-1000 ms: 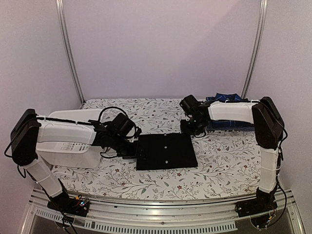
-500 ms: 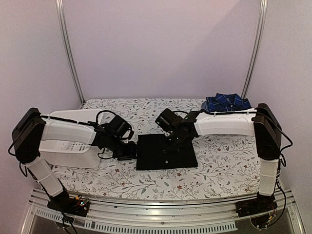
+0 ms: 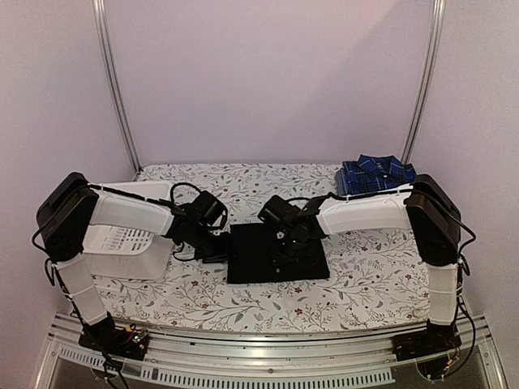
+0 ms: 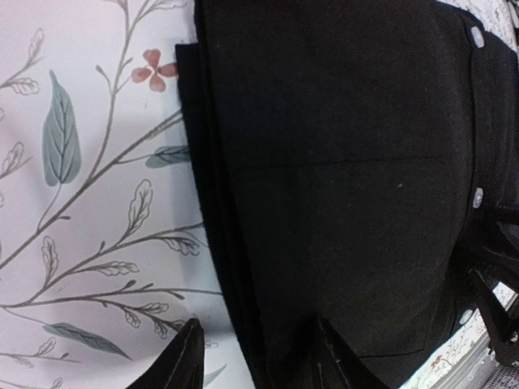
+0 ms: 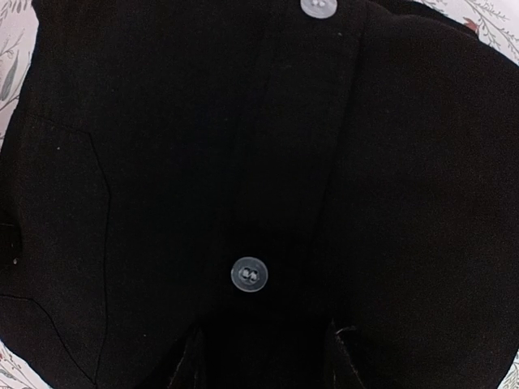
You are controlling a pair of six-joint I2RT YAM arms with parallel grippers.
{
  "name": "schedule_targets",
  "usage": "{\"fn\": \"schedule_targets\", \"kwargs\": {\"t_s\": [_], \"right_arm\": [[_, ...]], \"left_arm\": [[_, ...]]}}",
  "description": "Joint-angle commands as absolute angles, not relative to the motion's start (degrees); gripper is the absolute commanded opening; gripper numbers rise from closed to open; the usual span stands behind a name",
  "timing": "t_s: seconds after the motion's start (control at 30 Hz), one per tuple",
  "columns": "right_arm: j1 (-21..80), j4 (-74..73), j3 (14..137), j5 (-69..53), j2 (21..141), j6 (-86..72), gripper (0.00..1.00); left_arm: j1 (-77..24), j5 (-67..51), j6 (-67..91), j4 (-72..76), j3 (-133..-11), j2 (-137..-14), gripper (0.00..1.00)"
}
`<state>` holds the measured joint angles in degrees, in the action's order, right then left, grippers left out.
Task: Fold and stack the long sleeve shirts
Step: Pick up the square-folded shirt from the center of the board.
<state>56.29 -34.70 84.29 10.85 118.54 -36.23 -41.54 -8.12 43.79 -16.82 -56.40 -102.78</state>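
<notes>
Top external view: a table under a white cloth printed with leaves and small flowers holds two shirts. The black shirt lies folded into a flat rectangle at the middle of the table, toward the near side. The plaid shirt, blue and navy, sits in a bundle at the far right corner, well apart from the black one. A white slotted basket stands on the left side, partly under the left arm.

The left gripper is low at the left edge of the black shirt. The right gripper reaches in from the right and is over the middle of the same shirt.

Left wrist view: the two dark fingers stand apart, released, and nothing is clamped between them. The folded shirt's layered edge runs between them, with patterned cloth to one side and black fabric to the other. Small pale buttons line the shirt's far side in this view.

Right wrist view: black fabric fills the picture, with one pale button just ahead of the fingers. These fingers are also spread and hold nothing. Whether they touch the fabric cannot be told.
</notes>
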Motion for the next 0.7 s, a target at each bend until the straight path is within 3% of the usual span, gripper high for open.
{"fn": "schedule_targets", "kwargs": {"t_s": [0.0,0.23,0.67], "right_arm": [[56.8,-35.9,83.0,11.7,115.7,-37.2,0.49],[56.5,-36.9,81.2,13.9,110.4,-37.8,0.5],[52.5,-36.7,69.2,15.2,101.6,-40.7,0.52]], "left_arm": [[-41.0,-6.4,44.4,-16.0,-57.5,-104.9,0.43],[-41.3,-7.2,44.7,-15.2,-58.2,-108.0,0.33],[-42.0,-4.8,42.1,-18.9,-60.4,-109.5,0.0]]}}
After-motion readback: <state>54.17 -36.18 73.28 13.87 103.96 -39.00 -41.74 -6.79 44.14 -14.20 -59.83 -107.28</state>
